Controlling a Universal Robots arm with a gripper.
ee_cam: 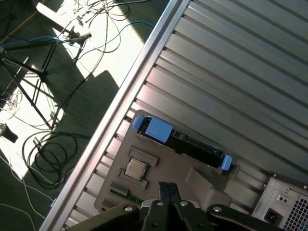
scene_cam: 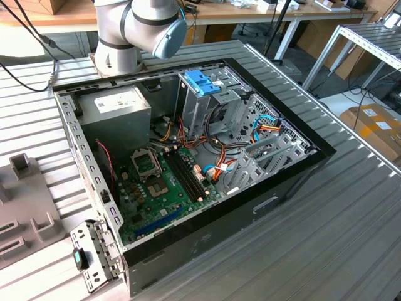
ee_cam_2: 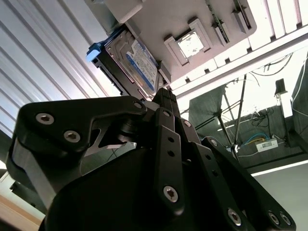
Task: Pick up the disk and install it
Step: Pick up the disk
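The disk (ee_cam: 185, 143) is found slotted into the grey tray (ee_cam: 163, 156), with a blue rail at each end and its label (ee_cam_2: 139, 65) caught in the second wrist view. A processor chip (ee_cam: 136, 169) is seated in the same tray, just beside the disk. The gripper (ee_cam: 167, 186) is hung over the tray, near the disk but apart from it. Its fingers are pinched together and nothing is gripped. The tray is laid on the slatted table (ee_cam: 240, 62).
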